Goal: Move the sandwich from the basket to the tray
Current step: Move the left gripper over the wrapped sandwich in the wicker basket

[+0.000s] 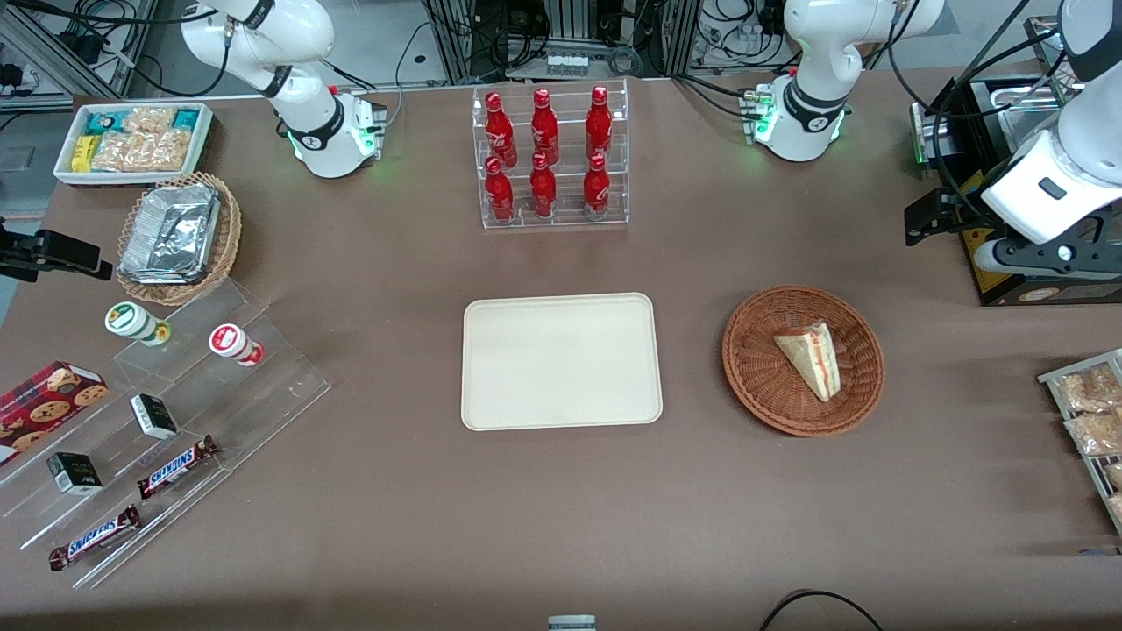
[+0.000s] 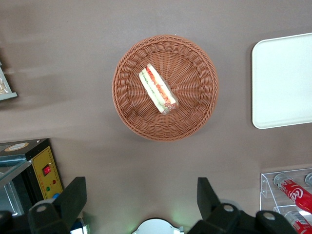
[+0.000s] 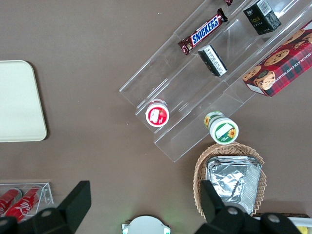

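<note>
The sandwich lies on its side inside the basket, a pale wedge with its red, orange and green filling showing along one edge, resting slightly off the middle of the reddish-brown wicker bowl. From my station I see the gripper of the working arm held high above the table, its two dark fingers spread wide apart and closed on nothing, touching neither the basket nor the food. The sandwich sits well below that open gap and apart from it, with bare brown table between the basket and the fingertips in the wrist view. In the front view the arm's white housing hangs near the working arm's end of the table, above a black and yellow box. The tray, cream-beige and flat, lies beside the basket toward the middle of the table, with a strip of tabletop between them. Farther from the front camera than the tray stands a clear rack of red bottles.
</note>
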`<state>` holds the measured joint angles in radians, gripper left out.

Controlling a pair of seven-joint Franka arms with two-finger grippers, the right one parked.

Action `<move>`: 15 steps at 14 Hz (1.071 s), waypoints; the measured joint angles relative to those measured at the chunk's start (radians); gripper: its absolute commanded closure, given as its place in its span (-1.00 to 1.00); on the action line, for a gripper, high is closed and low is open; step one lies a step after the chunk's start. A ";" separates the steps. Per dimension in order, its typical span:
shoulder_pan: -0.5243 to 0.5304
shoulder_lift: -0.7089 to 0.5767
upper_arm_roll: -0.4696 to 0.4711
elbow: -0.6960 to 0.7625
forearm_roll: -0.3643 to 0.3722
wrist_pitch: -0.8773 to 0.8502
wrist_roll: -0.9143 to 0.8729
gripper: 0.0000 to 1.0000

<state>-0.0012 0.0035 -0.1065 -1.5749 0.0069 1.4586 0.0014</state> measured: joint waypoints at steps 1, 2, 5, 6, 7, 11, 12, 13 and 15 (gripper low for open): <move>0.000 0.002 0.000 0.000 0.000 0.003 0.000 -1.00; 0.000 0.004 -0.002 -0.001 0.000 0.010 0.000 -1.00; 0.000 0.025 -0.003 -0.036 0.001 0.071 0.000 -1.00; 0.000 0.028 -0.003 -0.072 0.001 0.116 0.000 -1.00; 0.000 0.028 -0.003 -0.118 0.001 0.168 0.000 -1.00; 0.000 0.021 -0.003 -0.322 0.001 0.391 0.000 -1.00; 0.000 0.020 -0.003 -0.377 0.001 0.460 0.000 -1.00; 0.000 0.019 -0.003 -0.433 0.001 0.533 -0.004 -1.00; 0.000 0.019 -0.002 -0.537 0.000 0.672 -0.034 -1.00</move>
<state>-0.0010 0.0220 -0.1083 -2.1121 0.0074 2.1303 -0.0321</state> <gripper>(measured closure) 0.000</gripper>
